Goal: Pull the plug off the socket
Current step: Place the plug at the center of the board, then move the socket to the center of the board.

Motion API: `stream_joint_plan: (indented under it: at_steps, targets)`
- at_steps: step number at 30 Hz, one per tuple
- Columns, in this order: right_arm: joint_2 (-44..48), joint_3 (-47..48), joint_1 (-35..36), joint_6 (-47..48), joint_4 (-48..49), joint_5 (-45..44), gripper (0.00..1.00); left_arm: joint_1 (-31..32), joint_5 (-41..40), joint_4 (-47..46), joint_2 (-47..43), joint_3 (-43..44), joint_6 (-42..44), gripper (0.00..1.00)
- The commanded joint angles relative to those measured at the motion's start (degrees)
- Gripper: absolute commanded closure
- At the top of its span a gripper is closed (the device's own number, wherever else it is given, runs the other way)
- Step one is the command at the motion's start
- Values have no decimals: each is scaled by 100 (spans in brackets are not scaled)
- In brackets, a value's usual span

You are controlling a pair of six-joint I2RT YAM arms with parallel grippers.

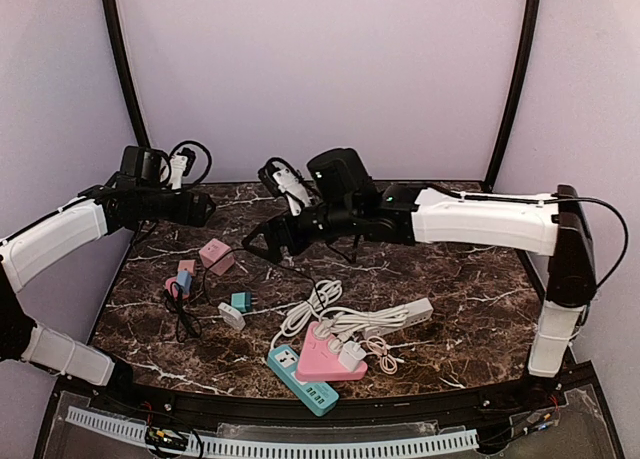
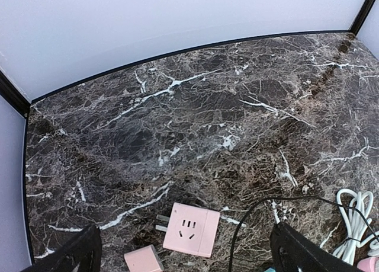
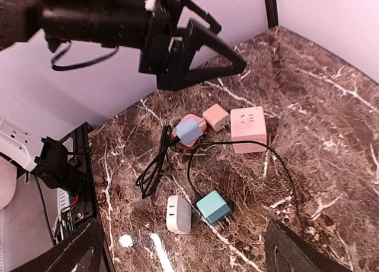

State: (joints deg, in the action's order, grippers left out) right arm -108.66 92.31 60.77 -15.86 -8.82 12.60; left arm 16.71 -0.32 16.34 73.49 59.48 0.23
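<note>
A teal plug (image 3: pixel 213 207) on a black cable lies loose, prongs free, beside a white socket adapter (image 3: pixel 178 214); both sit under my right gripper (image 3: pixel 183 239), which hovers open and empty over them. Farther left, a blue plug (image 3: pixel 189 130) sits in a round pink socket (image 3: pixel 185 120). My left gripper (image 2: pixel 185 239) hangs open and empty above a pink square socket cube (image 2: pixel 190 229). From above, the right gripper (image 1: pixel 262 241) reaches left of centre and the left gripper (image 1: pixel 203 207) stays at the back left. A white plug (image 1: pixel 352 355) sits in a pink triangular socket (image 1: pixel 322 362).
A small pink adapter (image 3: pixel 215 116) lies beside the pink cube (image 3: pixel 249 128). A teal power strip (image 1: pixel 300 381), a white power strip (image 1: pixel 400 314) and coiled white cable (image 1: pixel 312 304) crowd the near centre. A black cable bundle (image 3: pixel 155 162) lies left of the blue plug.
</note>
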Motion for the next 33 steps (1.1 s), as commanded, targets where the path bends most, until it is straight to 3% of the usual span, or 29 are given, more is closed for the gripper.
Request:
stream_joint_plan:
  at_steps: [1,7,14,23,33]
  targets:
    - [952,-1092,47,154,-37,-381,7,-1,315,-40,16,-68,-177,1]
    - [2078,-2240,101,-5,-909,-478,12,8,417,-59,71,-69,-235,1]
    - [3271,-3224,909,-1069,-1234,-1027,15,62,521,-90,101,-64,-297,2]
    - [3130,-3680,1987,-2783,-1274,-1750,26,96,742,-112,257,-35,-383,2]
    - [3078,-4237,2220,-3877,-1735,-2057,28,156,775,-131,169,-68,-436,3]
